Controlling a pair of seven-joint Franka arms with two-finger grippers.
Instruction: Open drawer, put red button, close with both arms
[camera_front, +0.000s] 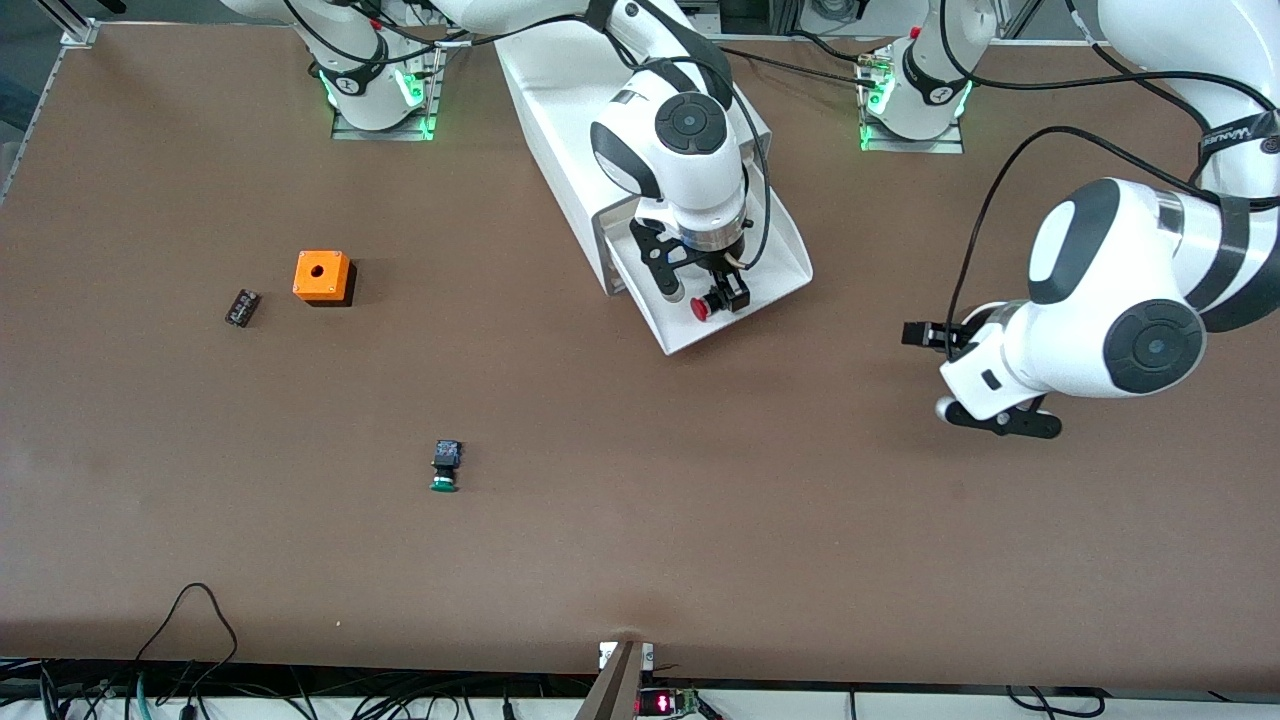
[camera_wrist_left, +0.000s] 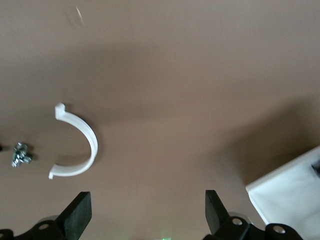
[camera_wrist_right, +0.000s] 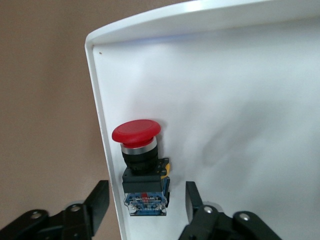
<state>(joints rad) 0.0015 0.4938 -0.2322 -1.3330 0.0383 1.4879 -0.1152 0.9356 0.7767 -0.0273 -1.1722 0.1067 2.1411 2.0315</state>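
White plastic drawer (camera_front: 790, 262), one, pulled out of one white cabinet (camera_front: 560, 110) at upper centre of the front view, holds one red button (camera_wrist_right: 141, 165) lying on its floor beside a side wall, with the right gripper (camera_front: 706, 295) over it, fingers parted and clear of the button. Brown tabletop (camera_front: 640, 520) also carries one orange box (camera_front: 322, 276), one small black part (camera_front: 242, 307) and one green button (camera_front: 446, 466) in the frame's left half. Left gripper (camera_front: 965, 375), at right of frame, waits spread wide and empty above one white half-ring clip (camera_wrist_left: 75, 142) and one small metal screw (camera_wrist_left: 20, 154).
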